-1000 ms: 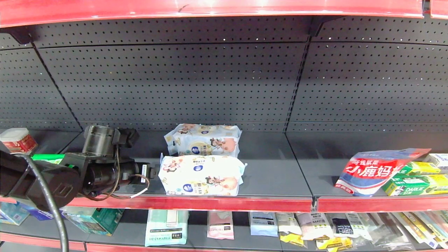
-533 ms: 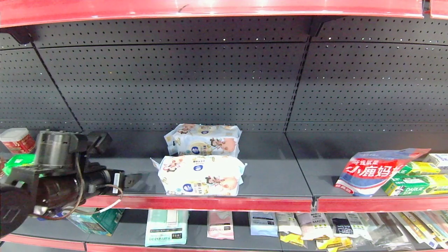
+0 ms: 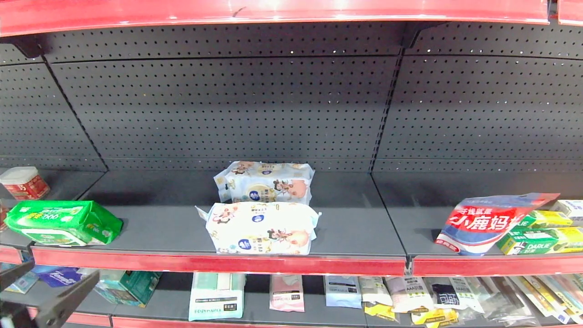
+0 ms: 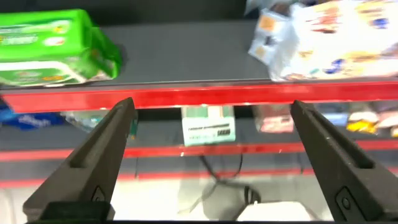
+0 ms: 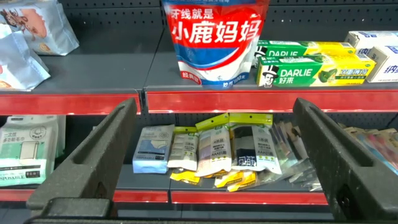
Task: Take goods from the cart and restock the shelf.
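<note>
On the grey metal shelf board (image 3: 355, 228), a white printed soft pack of wipes (image 3: 262, 228) is set at the front edge, and a second white printed pack (image 3: 266, 182) is placed just behind it. A green soft pack of wipes (image 3: 63, 222) is laid well to the left, with a red-and-white round tub (image 3: 23, 182) behind it. A red-and-blue plastic pouch (image 3: 487, 221) is set far right, with green cardboard toothpaste boxes (image 3: 537, 239) just beside it, farther right.

Dark grey perforated back panel (image 3: 227, 105), red-edged shelf (image 3: 355, 218), pale floor (image 4: 155, 199) below
</note>
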Available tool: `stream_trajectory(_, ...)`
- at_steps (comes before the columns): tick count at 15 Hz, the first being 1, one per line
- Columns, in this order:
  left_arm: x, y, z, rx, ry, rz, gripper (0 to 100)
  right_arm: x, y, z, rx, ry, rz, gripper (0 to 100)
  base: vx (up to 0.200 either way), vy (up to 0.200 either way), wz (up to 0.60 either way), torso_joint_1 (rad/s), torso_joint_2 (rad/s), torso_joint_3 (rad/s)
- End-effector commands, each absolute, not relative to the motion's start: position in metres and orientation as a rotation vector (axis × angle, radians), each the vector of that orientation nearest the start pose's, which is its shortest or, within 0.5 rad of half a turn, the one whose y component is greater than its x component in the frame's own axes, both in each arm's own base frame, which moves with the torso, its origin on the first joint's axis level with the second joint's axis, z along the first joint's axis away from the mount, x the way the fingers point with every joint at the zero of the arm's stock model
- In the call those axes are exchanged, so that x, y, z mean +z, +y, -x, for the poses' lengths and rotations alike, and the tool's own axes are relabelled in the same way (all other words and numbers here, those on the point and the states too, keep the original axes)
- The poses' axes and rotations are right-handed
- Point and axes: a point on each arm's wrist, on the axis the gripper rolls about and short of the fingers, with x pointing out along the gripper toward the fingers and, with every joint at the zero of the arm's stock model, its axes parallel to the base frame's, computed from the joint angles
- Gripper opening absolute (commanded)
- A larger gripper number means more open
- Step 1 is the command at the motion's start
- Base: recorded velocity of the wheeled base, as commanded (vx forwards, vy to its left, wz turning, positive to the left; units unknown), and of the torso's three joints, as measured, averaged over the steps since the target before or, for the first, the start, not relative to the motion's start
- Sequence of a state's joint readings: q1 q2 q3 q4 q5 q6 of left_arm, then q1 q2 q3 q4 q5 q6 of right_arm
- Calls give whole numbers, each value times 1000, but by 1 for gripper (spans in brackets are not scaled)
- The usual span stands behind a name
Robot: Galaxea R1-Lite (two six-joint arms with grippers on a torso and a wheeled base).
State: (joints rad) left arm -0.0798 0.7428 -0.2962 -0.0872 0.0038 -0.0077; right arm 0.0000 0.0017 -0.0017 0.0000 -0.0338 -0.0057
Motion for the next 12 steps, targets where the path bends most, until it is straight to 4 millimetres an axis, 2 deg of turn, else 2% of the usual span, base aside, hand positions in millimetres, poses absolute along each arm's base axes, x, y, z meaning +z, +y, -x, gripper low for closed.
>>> stream_trajectory(1, 96, 1, 28, -99, 109, 5, 100, 76, -1, 23, -34, 2, 6, 100, 0, 0, 0, 0, 0, 0)
stream_trajectory(3, 90, 1, 24, -44, 84, 36, 100, 76, -1, 23, -34, 0, 6, 100, 0, 0, 0, 0, 0, 0)
stream_trajectory(4, 77, 1, 19, -50, 85, 38, 100, 76, -1, 23, -34, 3, 6, 100, 0, 0, 0, 0, 0, 0)
stream_trajectory(12, 77, 0, 18, -61, 68, 7, 100, 76, -1, 23, -34, 3, 6, 100, 0, 0, 0, 0, 0, 0)
